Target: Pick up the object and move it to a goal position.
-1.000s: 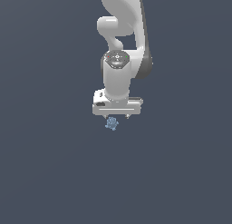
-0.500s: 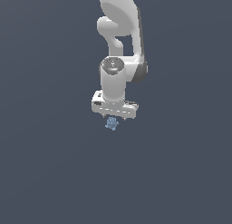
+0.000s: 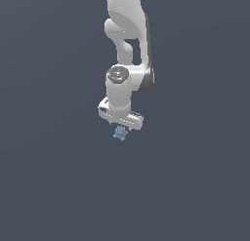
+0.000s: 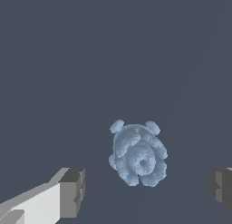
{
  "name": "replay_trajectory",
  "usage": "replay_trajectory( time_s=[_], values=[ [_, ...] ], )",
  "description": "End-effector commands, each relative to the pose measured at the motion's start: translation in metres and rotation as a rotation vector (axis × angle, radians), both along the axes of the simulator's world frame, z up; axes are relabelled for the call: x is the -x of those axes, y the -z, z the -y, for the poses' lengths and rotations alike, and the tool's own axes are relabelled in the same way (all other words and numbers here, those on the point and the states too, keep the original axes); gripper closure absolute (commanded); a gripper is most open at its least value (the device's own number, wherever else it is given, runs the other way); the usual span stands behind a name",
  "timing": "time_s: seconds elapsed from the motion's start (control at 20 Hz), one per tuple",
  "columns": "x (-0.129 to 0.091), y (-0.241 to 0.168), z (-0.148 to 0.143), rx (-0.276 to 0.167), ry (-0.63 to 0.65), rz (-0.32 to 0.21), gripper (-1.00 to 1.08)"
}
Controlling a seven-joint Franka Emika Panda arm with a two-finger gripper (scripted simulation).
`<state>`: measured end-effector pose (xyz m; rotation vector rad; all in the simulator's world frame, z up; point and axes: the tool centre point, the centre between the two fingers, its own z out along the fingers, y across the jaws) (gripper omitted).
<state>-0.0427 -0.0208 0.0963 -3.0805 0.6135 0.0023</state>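
The object is a tiny light-blue lumpy item with small round protrusions, lying on the dark grey floor. In the exterior view it sits just below my white gripper, whose hand hangs right above it. In the wrist view the object lies between my two fingers, a little ahead of the fingertips. The jaws stand wide apart and touch nothing. The gripper is open and empty.
The white arm rises above the gripper toward the top of the exterior view. The plain dark grey floor spreads all around, with nothing else on it.
The wrist has turned, so the hand's crossbar now slants down toward the exterior view's right. The gripper has sunk slightly toward the object. The object has not moved.
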Motion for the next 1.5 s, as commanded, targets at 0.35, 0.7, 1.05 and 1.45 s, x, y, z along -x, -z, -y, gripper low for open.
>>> replay_trajectory(
  time_s=[0.35, 0.7, 1.05, 1.45],
  values=[
    [0.004, 0.006, 0.002, 0.001, 0.036, 0.001, -0.92],
    [0.005, 0.031, 0.002, 0.001, 0.039, 0.001, -0.92],
    [0.005, 0.054, 0.003, 0.001, 0.041, 0.001, -0.92],
    [0.004, 0.055, 0.002, 0.001, 0.041, 0.001, 1.08]
  ],
)
